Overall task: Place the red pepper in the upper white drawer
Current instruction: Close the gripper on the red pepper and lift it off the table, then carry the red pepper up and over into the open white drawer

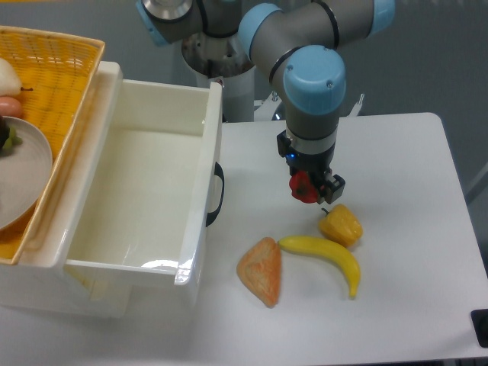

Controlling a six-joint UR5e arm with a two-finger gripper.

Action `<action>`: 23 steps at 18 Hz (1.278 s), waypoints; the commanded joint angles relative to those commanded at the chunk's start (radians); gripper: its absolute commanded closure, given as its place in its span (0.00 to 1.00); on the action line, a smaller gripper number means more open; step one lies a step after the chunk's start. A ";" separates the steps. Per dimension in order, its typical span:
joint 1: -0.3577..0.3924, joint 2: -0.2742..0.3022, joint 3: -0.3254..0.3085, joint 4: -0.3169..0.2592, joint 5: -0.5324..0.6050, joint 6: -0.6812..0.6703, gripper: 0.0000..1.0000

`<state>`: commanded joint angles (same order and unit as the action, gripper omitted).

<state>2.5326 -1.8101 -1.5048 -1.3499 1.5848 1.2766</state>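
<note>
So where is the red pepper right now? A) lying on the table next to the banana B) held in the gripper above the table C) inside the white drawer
B: the red pepper sits in the gripper, up off the table, not in the drawer.

Glossy white plastic drawer [194,229]; woven yellow basket [61,69].

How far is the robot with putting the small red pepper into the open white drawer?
Done: the gripper has the small glossy red pepper gripped and raised off the white table. In hand: carrying it. Left: move it left over the open white plastic drawer, whose visible inside shows nothing, and release.
</note>
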 joint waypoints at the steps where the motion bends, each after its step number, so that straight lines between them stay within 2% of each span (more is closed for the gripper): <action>1: 0.009 0.009 0.000 0.002 -0.029 -0.037 0.45; 9: 0.009 0.074 0.008 -0.002 -0.189 -0.307 0.45; 14: 0.003 0.123 0.008 -0.032 -0.298 -0.371 0.45; 18: 0.000 0.156 0.008 -0.061 -0.330 -0.378 0.45; 23: -0.001 0.189 0.009 -0.060 -0.405 -0.468 0.45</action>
<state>2.5311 -1.6214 -1.4956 -1.4097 1.1797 0.8084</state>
